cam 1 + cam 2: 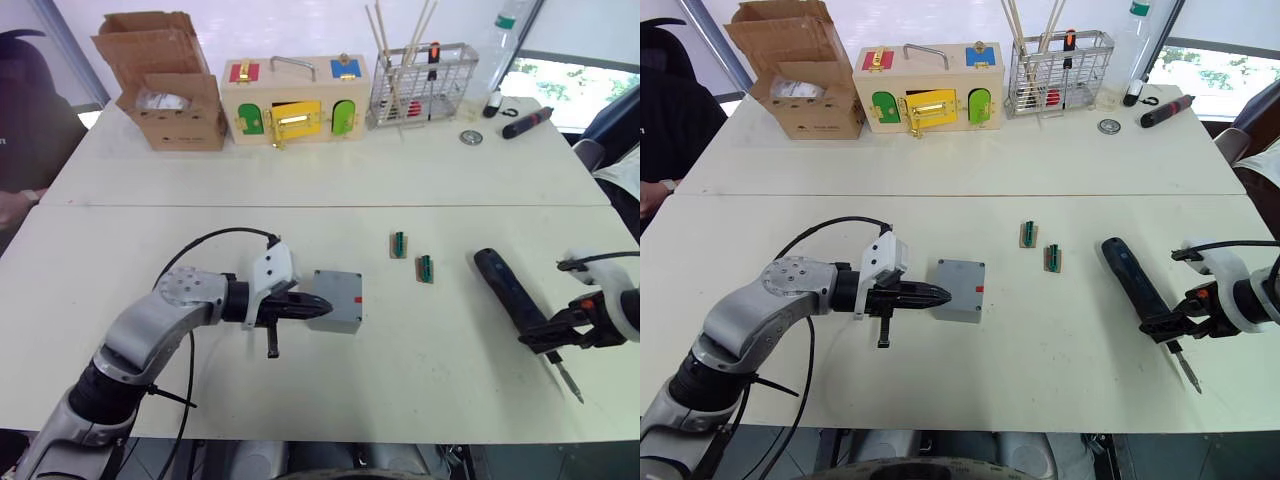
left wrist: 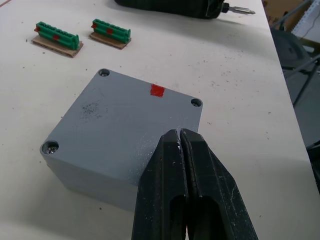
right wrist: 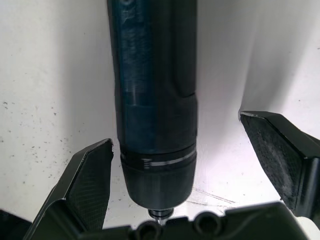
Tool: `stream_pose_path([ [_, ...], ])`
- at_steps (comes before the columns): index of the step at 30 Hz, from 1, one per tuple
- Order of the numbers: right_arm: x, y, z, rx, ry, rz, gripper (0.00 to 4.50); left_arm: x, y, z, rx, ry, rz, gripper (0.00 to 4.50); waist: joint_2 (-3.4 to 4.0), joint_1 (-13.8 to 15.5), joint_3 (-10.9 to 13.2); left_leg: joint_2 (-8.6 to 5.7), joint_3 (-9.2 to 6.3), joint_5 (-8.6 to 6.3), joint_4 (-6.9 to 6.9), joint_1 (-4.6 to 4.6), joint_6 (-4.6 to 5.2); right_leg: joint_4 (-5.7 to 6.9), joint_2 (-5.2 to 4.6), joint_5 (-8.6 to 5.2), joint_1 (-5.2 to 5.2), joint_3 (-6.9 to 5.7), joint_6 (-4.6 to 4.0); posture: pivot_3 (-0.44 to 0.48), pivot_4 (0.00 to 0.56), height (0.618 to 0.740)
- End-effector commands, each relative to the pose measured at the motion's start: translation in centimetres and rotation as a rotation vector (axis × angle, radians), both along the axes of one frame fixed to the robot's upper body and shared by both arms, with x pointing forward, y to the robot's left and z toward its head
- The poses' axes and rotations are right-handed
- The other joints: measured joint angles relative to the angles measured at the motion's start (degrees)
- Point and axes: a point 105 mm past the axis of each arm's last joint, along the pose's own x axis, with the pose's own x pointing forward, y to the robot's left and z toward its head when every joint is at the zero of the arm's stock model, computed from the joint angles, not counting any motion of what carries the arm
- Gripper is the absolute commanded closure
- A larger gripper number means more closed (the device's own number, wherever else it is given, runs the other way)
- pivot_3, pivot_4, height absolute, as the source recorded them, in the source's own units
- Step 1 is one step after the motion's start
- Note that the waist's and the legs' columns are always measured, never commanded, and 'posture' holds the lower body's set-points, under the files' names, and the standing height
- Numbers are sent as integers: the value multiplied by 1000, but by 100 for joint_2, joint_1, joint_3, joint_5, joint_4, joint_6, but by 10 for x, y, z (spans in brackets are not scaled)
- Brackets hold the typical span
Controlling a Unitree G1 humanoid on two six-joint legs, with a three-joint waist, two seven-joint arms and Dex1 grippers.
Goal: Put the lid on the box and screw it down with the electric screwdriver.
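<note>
The grey box [image 1: 338, 300] sits on the white table, left of centre. Its upward face [image 2: 125, 125] is flat, with holes at the corners and a small red mark; I cannot tell the lid apart from the box. My left gripper [image 1: 325, 308] is shut, empty, its tips [image 2: 181, 135] over the left part of that face. The dark electric screwdriver [image 1: 505, 290] lies flat at the right, its bit pointing toward the front edge. My right gripper [image 1: 548, 340] is open, one finger [image 3: 87, 175] on each side of the tool's bit end, not touching it.
Two green terminal blocks [image 1: 399, 244] [image 1: 426, 268] lie between box and screwdriver. Along the back stand a cardboard box [image 1: 165, 85], a wooden box with coloured doors [image 1: 295, 100], a wire rack [image 1: 420, 80] and a black-and-red pen tool [image 1: 527, 122]. A person's hand [image 1: 12, 205] is at far left.
</note>
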Motion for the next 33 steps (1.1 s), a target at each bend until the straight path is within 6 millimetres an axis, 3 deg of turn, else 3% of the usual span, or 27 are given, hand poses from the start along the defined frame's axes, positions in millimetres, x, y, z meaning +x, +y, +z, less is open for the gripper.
stream_pose_path([
  [1,-7,-6,-3,-11,61,6,54,-4,0,7,-13,-21,-7,4500,0,5,0,0,0,0,0,0,0,0,0,0,0,0,0,0,150,740],
  [11,-17,-3,-10,-40,132,48,54,-4,-2,6,-13,-19,1,4500,0,14,0,0,-3,0,0,0,0,0,-3,0,1,-5,0,0,150,740],
  [22,-25,9,-18,-120,142,-17,54,-4,-10,6,-42,-9,12,4500,-6,23,-3,-1,-6,0,0,-1,0,-1,-4,0,4,-7,0,0,150,740],
  [27,-15,8,-21,-138,108,-88,54,-1,-15,7,-61,-9,12,4500,-42,10,-16,-1,-6,0,0,0,0,-1,-3,0,5,-8,0,0,150,740],
  [30,-11,13,-22,-119,113,-132,644,-2,-18,5,-67,-5,12,4500,-71,0,-31,0,-6,0,1,1,0,-1,-3,1,5,-7,-1,0,150,740],
  [33,-16,17,-24,-129,133,-98,1626,-3,-18,3,-71,0,15,4500,-71,1,-31,0,-6,0,1,1,0,-1,-3,1,3,-7,-1,0,150,740],
])
